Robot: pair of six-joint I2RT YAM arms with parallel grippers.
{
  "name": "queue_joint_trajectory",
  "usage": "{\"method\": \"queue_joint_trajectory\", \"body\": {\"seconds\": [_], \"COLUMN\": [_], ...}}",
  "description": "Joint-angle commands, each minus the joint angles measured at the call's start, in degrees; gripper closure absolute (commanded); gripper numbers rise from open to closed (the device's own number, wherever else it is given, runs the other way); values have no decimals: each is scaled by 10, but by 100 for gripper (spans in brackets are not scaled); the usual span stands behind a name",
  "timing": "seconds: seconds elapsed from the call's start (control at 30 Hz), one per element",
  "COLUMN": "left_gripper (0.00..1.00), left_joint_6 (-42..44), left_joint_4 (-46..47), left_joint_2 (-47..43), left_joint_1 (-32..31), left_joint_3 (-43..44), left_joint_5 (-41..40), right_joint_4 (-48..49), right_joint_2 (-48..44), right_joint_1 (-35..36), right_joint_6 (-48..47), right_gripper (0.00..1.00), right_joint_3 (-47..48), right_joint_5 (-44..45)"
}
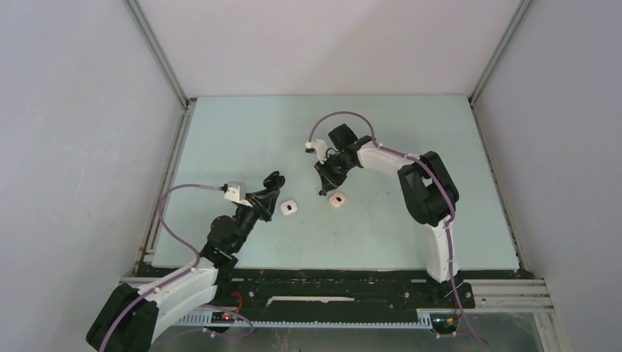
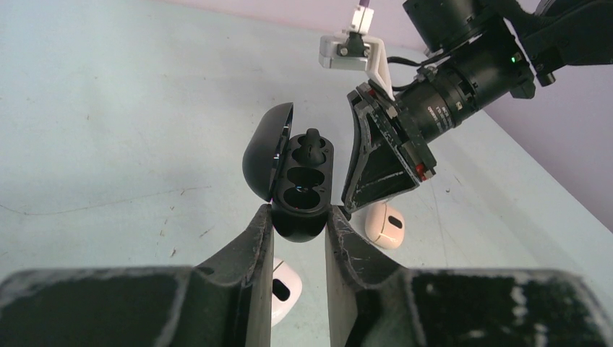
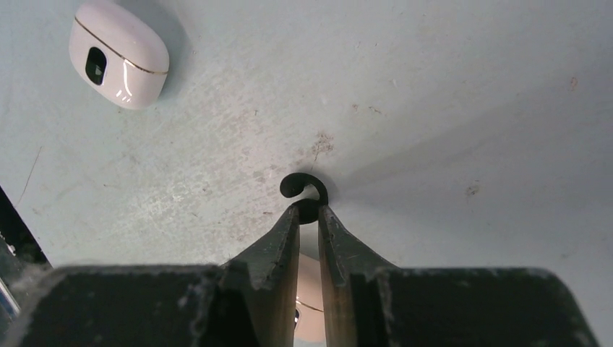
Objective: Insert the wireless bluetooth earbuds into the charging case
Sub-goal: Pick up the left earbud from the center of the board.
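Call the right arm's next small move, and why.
Probably lower the right claw a little and close it. Its tips straddle the black earbud, which seems to lie on the table. The left claw holds the black case open, with one seated bud and the near socket apparently empty. Gripping the bud first should ease the carry.

The left fingers (image 2: pixel 238 253) half hid a glossy white rounded case (image 2: pixel 284 293), and the right fingers (image 3: pixel 278 253) covered most of a pale beige rounded case (image 3: pixel 309 289).
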Motion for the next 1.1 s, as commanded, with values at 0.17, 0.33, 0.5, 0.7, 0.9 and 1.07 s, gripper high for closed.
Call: {"method": "queue_joint_trajectory", "body": {"seconds": [0.17, 0.33, 0.5, 0.7, 0.9, 1.07], "left_gripper": [100, 100, 100, 100, 100, 100], "left_joint_6": [-5, -5, -5, -5, -5, -5], "left_joint_4": [36, 36, 36, 36, 33, 31], "left_joint_2": [12, 12, 14, 14, 9, 7], "left_joint_1": [4, 4, 4, 4, 4, 4], "left_joint_3": [-33, -33, -32, -31, -33, -33], "left_joint_5": [10, 11, 11, 13, 12, 12], "right_joint_4": [4, -1, -11, -25, -28, -18], "right_joint_2": [29, 31, 25, 23, 18, 7], "right_joint_1": [8, 7, 2, 1, 2, 2], "right_joint_6": [16, 13, 5, -13, -20, -23], "right_gripper": [81, 80, 77, 71, 72, 82], "right_joint_3": [59, 58, 49, 37, 34, 27], "right_joint_5": [36, 34, 14, -14, -32, -46]}}
